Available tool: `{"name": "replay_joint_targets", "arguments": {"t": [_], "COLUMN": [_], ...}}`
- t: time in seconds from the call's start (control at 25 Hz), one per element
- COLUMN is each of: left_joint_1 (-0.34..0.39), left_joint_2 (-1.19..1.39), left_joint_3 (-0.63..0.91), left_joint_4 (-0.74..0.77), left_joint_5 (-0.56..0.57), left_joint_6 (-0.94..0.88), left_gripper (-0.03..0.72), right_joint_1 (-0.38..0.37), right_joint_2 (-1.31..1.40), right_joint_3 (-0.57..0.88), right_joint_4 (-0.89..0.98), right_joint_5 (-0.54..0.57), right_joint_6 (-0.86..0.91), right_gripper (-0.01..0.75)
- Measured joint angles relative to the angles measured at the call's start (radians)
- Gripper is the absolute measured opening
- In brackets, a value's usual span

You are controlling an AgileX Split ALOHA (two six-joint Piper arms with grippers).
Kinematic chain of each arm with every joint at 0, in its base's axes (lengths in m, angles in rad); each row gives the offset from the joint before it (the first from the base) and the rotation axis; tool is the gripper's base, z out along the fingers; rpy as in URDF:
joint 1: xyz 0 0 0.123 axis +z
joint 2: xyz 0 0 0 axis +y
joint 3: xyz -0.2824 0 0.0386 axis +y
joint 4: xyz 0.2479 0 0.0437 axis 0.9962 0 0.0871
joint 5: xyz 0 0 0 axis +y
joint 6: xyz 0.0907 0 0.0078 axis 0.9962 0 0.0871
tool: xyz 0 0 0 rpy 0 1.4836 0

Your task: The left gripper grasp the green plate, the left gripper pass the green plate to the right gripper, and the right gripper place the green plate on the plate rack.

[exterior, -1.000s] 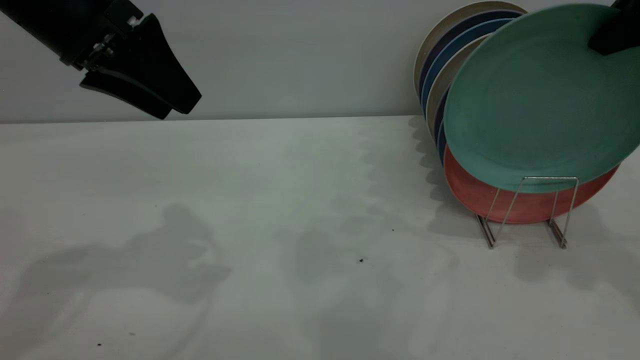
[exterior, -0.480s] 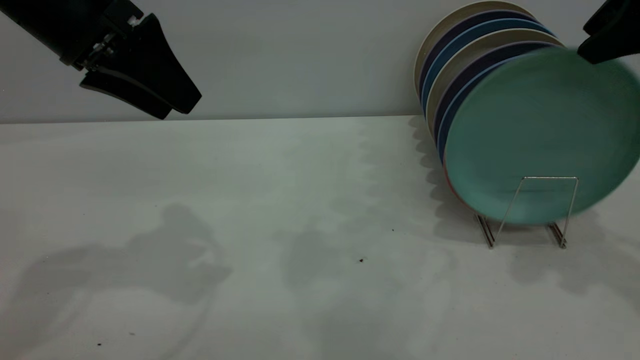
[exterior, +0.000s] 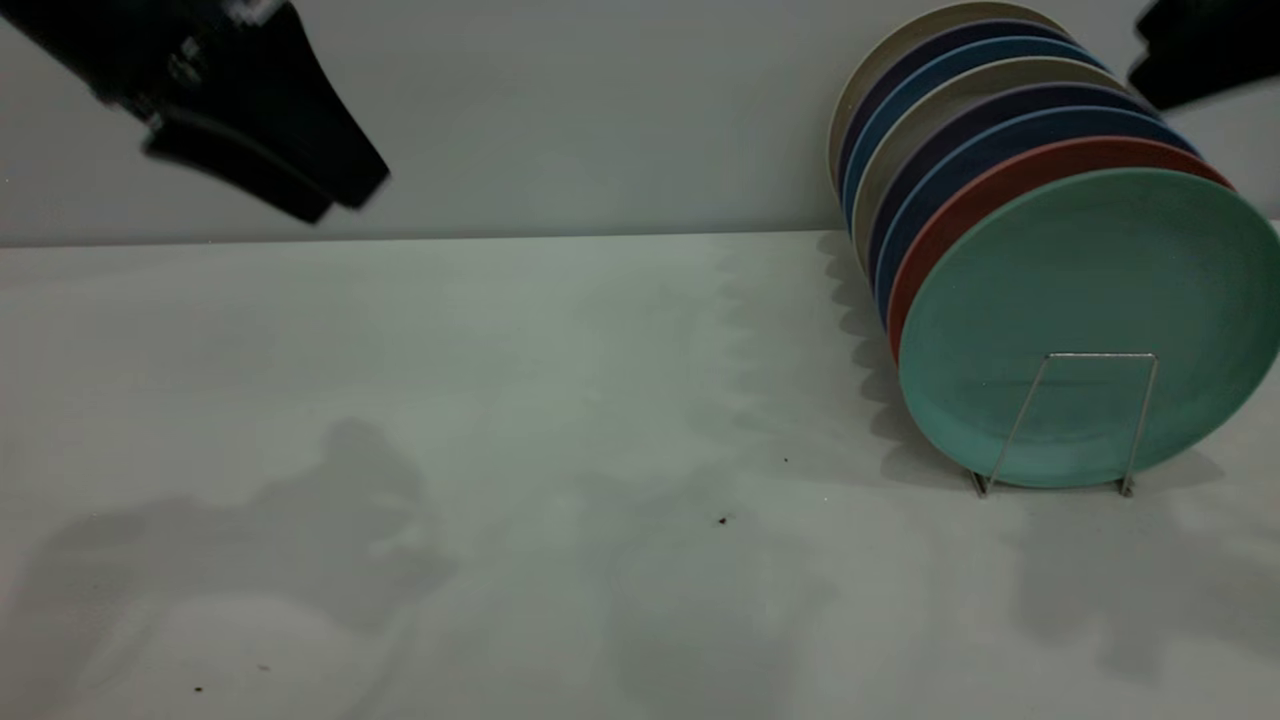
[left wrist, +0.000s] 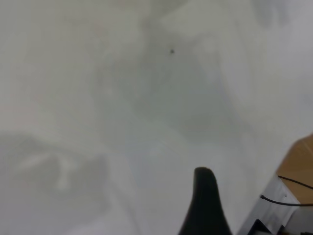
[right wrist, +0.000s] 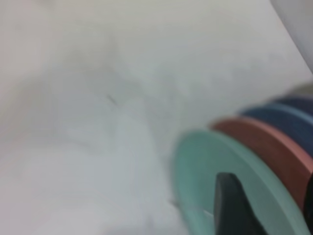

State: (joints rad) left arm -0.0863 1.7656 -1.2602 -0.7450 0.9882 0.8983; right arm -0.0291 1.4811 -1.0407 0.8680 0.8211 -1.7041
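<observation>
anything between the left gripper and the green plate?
Nothing: exterior view shows only bare table between the left gripper and the green plate.

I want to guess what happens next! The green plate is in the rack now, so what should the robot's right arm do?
Probably just lift the right pincer up and away a little. The green plate already stands on edge in the plate rack, leaning on the red plate behind it, and the pincer is above it, not touching. The left pincer is moving up, far off.
</observation>
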Motion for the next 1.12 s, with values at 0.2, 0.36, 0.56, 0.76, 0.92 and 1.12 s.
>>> {"name": "replay_joint_targets", "arguments": {"t": [0.2,0.36,0.56,0.76,0.92,1.12], "left_joint_1": [0.000,0.000,0.000,0.000,0.000,0.000], "left_joint_2": [-0.200,-0.386,-0.569,-0.695,-0.802,-0.926], "left_joint_3": [0.000,0.000,0.003,0.074,0.207,0.409], "left_joint_4": [0.089,0.197,0.315,0.424,0.518,0.620], "left_joint_5": [0.063,0.129,0.179,0.179,0.179,0.176], "left_joint_6": [-0.121,-0.262,-0.444,-0.568,-0.637,-0.724], "left_gripper": [0.590,0.590,0.590,0.590,0.590,0.590], "right_joint_1": [0.000,0.000,0.000,0.000,0.000,0.000], "right_joint_2": [-0.231,-0.408,-0.575,-0.714,-0.814,-0.912], "right_joint_3": [0.000,0.000,0.000,0.025,0.131,0.340], "right_joint_4": [-0.024,-0.149,-0.342,-0.506,-0.636,-0.815], "right_joint_5": [0.217,0.368,0.411,0.419,0.419,0.419], "right_joint_6": [0.405,0.739,1.053,1.335,1.478,1.617], "right_gripper": [0.367,0.367,0.367,0.367,0.367,0.367]}}
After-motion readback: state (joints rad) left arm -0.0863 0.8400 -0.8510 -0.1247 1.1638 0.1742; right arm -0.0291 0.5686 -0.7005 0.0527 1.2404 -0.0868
